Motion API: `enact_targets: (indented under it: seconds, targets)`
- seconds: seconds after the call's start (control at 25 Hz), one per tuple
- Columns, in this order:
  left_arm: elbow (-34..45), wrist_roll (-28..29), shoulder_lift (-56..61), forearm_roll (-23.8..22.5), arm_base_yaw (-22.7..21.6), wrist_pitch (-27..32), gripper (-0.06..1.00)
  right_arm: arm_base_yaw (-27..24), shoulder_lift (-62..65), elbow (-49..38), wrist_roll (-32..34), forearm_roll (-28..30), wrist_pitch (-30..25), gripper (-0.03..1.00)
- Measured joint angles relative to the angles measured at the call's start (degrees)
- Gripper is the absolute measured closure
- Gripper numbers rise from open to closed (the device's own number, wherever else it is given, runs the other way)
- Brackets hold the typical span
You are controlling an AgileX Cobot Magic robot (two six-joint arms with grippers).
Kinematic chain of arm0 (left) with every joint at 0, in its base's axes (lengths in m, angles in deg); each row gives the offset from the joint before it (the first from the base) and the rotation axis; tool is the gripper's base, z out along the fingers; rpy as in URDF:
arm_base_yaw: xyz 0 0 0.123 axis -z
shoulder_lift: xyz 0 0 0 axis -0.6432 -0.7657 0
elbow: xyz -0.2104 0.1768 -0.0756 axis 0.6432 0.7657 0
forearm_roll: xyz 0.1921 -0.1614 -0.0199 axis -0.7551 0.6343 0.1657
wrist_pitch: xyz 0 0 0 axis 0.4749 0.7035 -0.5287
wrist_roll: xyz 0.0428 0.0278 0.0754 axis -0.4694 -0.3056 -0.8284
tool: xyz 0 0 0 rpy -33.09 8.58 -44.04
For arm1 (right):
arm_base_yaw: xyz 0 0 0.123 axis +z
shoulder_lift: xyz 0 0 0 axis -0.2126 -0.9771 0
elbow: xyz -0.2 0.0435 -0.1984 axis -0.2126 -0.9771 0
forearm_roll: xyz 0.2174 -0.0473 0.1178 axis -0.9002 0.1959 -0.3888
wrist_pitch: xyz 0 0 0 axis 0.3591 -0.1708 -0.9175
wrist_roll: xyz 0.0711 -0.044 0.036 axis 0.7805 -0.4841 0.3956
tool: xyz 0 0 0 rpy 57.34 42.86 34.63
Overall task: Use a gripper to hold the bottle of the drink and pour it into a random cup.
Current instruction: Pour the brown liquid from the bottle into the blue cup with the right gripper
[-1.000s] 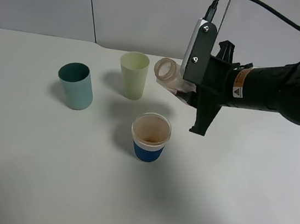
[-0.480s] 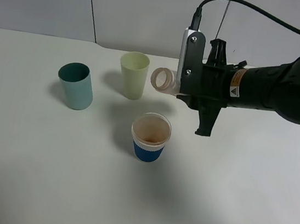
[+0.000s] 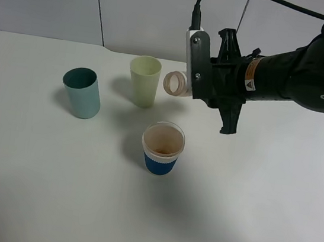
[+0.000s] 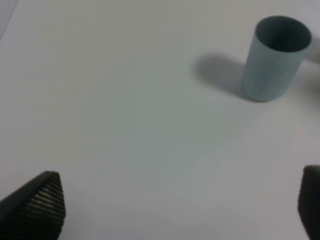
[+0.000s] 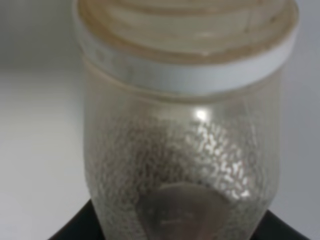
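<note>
My right gripper (image 3: 207,89) is shut on the bottle of the drink (image 3: 176,82), which lies tipped on its side in the air. Its open mouth faces left, above and slightly behind the cup (image 3: 162,148). That cup is white with a blue sleeve, and the drink (image 3: 161,151) shows as a brownish layer at its bottom. No stream is visible. The right wrist view is filled by the translucent bottle (image 5: 184,125) and its wide ribbed neck. In the left wrist view my left gripper (image 4: 175,210) stands open over bare table, with nothing between its fingertips (image 4: 39,202).
A teal cup (image 3: 82,92) stands at the left and also shows in the left wrist view (image 4: 275,59). A pale green cup (image 3: 144,81) stands behind the blue-sleeved cup, just left of the bottle's mouth. The white table (image 3: 51,190) stretches toward the front.
The right arm has risen a little and shifted left while its wrist turned. The bottle has come down from a mouth-up slant to lying level. The cups have not moved.
</note>
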Motion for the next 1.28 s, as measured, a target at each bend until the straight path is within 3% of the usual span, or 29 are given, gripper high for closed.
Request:
enact_targets:
  seconds: [0.4, 0.6, 0.8, 1.28]
  targets:
    - [0.0, 0.0, 0.0, 0.0, 0.0, 0.0, 0.02, 1.58, -0.05, 0.0, 16.38, 22.22, -3.43, 0.61]
    - [0.0, 0.0, 0.0, 0.0, 0.0, 0.0, 0.02, 2.7, -0.05, 0.58, 21.5, 28.16, -6.05, 0.61]
    - [0.0, 0.0, 0.0, 0.0, 0.0, 0.0, 0.02, 4.92, -0.05, 2.19, 26.05, 33.22, -7.81, 0.61]
    - [0.0, 0.0, 0.0, 0.0, 0.0, 0.0, 0.02, 6.27, -0.42, 2.31, 23.9, 37.23, -8.88, 0.61]
